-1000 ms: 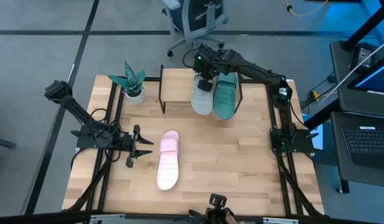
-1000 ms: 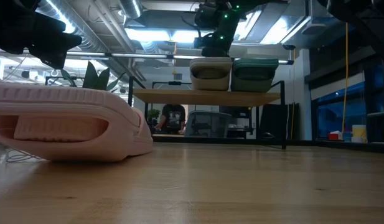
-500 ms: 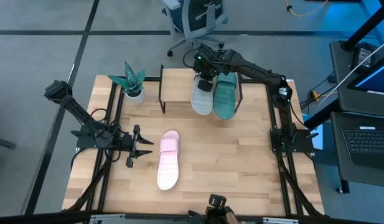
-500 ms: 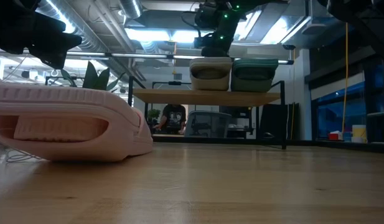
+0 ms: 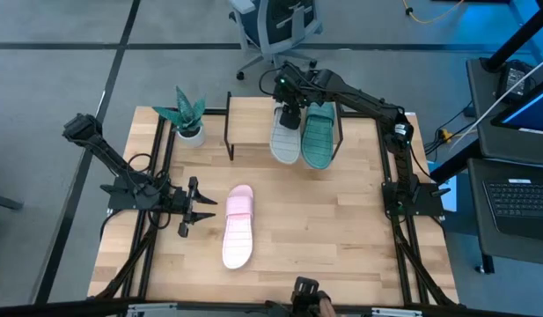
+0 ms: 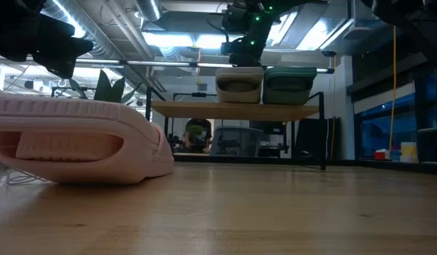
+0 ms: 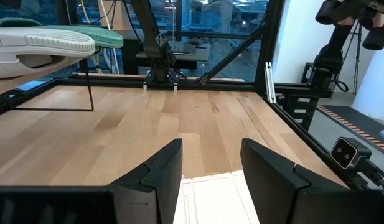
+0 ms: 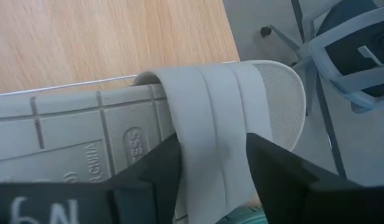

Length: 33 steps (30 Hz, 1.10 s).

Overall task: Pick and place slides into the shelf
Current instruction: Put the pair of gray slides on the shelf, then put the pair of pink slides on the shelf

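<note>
Two slides sit on the shelf (image 5: 253, 119): the grey slide (image 5: 284, 139) beside the teal slide (image 5: 319, 136). Right gripper (image 5: 291, 119) straddles the grey slide's strap, jaws parted, not clamped. Left gripper (image 5: 203, 211) waits open just beside the pink slide (image 5: 238, 226) on the table (image 5: 341, 220). A potted plant (image 5: 188, 114) stands off the shelf's left end

Robotics lab, office chair (image 5: 275, 26), laptop (image 5: 520, 204), ceiling ducts (image 6: 126, 28)

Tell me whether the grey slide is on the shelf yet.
On it. The grey slide lies on the shelf beside the teal slide, the right hand above its strap.
</note>
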### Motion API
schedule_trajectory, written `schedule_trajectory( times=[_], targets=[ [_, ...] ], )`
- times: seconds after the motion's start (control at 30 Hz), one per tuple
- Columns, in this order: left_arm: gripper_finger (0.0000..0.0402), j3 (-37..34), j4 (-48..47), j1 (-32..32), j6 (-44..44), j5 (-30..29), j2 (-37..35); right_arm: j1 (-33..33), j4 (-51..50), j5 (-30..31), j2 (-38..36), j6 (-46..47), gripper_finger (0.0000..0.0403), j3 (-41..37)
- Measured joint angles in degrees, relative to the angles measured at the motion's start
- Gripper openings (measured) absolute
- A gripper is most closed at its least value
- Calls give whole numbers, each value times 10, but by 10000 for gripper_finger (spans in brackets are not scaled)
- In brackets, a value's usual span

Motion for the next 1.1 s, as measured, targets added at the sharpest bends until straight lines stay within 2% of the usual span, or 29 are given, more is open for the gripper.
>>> schedule_trajectory(
  times=[0.33,0.5,0.6,0.8,1.0,1.1],
  targets=[
    [157,0,0,0,0,0,0,2,-7,0,0,1,207,2],
    [157,0,0,0,0,0,0,8,-23,-31,1,15,216,26],
    [157,0,0,0,0,0,0,14,-32,-48,0,26,218,39],
    [157,0,0,0,0,0,0,23,-66,-42,0,30,218,57],
    [157,0,0,0,0,0,0,43,-113,-42,1,88,218,89],
    [157,0,0,0,0,0,0,61,-136,-39,0,73,218,104]
  ],
)
